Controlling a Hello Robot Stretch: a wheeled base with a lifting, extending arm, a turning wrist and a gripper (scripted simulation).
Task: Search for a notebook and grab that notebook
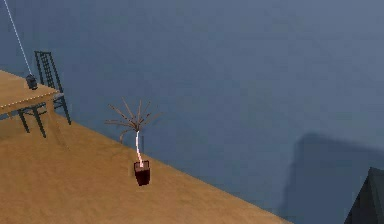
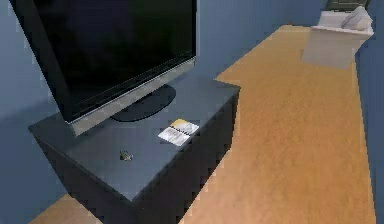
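Observation:
A small flat booklet-like thing point(image 2: 178, 131), white with an orange-yellow patch, lies on top of the dark grey TV stand point(image 2: 90, 160), in front of the television's base, in the arm side view. It may be the notebook. A small dark knob-like item point(image 2: 125, 155) sits on the stand to the flat thing's left.
A large black television point(image 2: 110, 50) stands on the TV stand. A white sofa point(image 2: 340, 25) is far off at the arm side view's upper right. In the forward view a potted plant point(image 1: 140, 150) stands by the blue wall, and a wooden table point(image 1: 25, 100) with a dark cup point(image 1: 32, 82) and a dark chair point(image 1: 52, 75) sits at the left.

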